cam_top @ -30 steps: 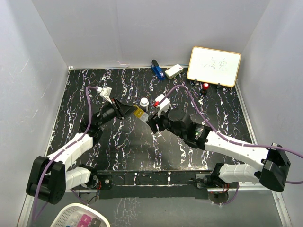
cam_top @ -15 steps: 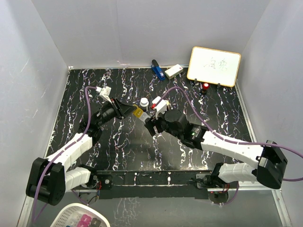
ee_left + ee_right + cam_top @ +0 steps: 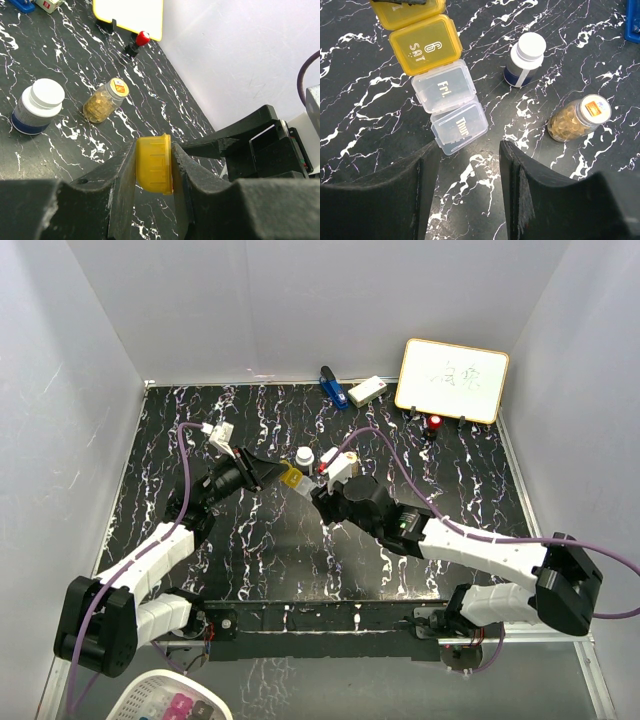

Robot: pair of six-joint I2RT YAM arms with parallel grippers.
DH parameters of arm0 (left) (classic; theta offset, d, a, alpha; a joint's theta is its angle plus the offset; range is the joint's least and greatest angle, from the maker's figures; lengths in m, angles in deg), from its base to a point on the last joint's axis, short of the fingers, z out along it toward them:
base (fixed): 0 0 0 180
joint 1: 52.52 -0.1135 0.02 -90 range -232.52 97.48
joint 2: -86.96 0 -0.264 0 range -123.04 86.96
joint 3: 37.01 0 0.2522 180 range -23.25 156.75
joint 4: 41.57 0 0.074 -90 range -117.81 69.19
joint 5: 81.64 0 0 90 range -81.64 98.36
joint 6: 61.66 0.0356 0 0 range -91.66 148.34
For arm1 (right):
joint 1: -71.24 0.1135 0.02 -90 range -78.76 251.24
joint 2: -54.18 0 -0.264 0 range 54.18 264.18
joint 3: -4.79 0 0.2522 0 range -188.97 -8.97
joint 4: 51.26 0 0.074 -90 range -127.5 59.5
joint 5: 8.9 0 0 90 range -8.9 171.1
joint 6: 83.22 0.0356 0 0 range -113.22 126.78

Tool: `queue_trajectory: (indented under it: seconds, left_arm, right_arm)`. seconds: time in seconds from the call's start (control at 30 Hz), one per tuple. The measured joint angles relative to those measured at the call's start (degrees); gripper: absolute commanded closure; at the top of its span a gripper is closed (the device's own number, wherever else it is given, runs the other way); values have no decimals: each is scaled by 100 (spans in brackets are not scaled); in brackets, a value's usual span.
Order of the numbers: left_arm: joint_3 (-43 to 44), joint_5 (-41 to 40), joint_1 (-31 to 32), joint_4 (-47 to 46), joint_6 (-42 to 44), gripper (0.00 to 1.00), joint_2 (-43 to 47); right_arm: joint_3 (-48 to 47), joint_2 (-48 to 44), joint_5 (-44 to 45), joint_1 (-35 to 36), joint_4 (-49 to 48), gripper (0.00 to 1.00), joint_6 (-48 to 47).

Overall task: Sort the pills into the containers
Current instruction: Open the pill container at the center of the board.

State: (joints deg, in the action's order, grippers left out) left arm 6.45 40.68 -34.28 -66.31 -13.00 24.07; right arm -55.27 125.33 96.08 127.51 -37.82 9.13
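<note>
- Pill organizer [image 3: 432, 82], the weekly strip kind with a yellow SAT box and clear Fri/Thur boxes, is up off the marble-look table [image 3: 365, 130], roughly mid-table. Every lid I can see is closed.
- The left gripper [image 3: 154, 172] is clamped on the yellow end box only, so the rest of the strip sticks out unsupported toward the right arm.
- The right gripper [image 3: 468, 150] has its jaws spread with nothing in them, sitting right at the Thur end.
- The white-capped dark bottle [image 3: 525, 60] and the amber pill bottle [image 3: 575, 119] sit on the table just past the strip on the far side, both capped.
- My worry is that one-ended pinch on smooth plastic. If the right jaws come in off-centre or nudge the Thur box sideways, the strip probably pivots or pops out of the left grip and drops.
- A squeeze across a clear lid might also spring it open instead of grabbing cleanly.
- A dropped strip or a wide swing could knock the bottles over, since they're close.
</note>
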Motion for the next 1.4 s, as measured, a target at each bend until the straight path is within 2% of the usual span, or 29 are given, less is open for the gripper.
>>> queue_trajectory:
  seconds: [0.43, 0.7, 0.87, 0.9, 0.93, 0.97, 1.0, 1.03, 1.13, 1.4]
  left_arm:
    - [0, 94, 0, -2, -52, 100, 55]
    - [0, 219, 0, -245, -269, 100, 90]
    - [0, 269, 0, -348, -345, 100, 90]
    - [0, 278, 0, -354, -358, 100, 90]
    - [0, 284, 0, -354, -367, 100, 90]
    - [0, 299, 0, -354, -369, 100, 90]
    - [0, 313, 0, -354, -372, 100, 90]
    - [0, 328, 2, -354, -378, 100, 90]
    - [0, 350, 2, -350, -382, 100, 90]
    - [0, 254, 2, -116, -175, 100, 96]
  right_arm:
    - [33, -356, 282, 26, -229, 60, -39]
    - [35, -352, 352, 24, -310, 89, -101]
    - [44, -363, 354, 26, -317, 91, -125]
    - [59, -382, 352, 26, -321, 87, -129]
    - [81, -407, 352, 28, -337, 74, -133]
    - [105, -439, 350, 31, -341, 54, -138]
    - [116, -474, 361, 33, -334, 40, -136]
    - [118, -509, 378, 31, -334, 34, -122]
    - [118, -632, 485, 28, -332, 28, -175]
    - [68, -975, 553, 28, -203, 30, -227]
